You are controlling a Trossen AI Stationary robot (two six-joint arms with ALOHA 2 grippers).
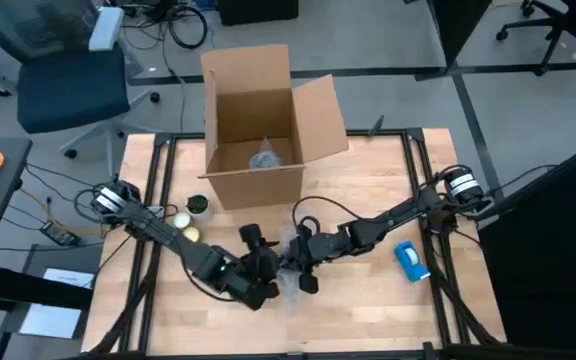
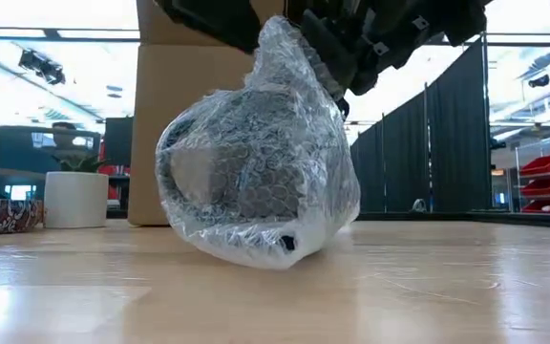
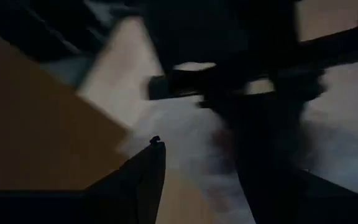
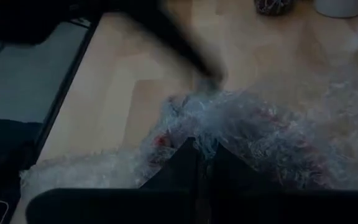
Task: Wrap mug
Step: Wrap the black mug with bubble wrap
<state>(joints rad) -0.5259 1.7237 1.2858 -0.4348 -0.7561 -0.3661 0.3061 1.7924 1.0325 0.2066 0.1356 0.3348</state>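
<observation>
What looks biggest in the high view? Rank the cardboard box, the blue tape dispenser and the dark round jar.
1. cardboard box
2. blue tape dispenser
3. dark round jar, clearly smaller than the dispenser.

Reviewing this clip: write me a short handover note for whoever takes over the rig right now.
Right gripper: shut on the bubble wrap at the bundle's top.
Left gripper: beside the bundle at the table's front middle; grip not clear.
The mug is already bundled in the wrap, resting tilted on the table.
The open cardboard box stands at the back; the blue tape dispenser lies to the right.
Left: close the loose wrap end, probably tape it.
</observation>
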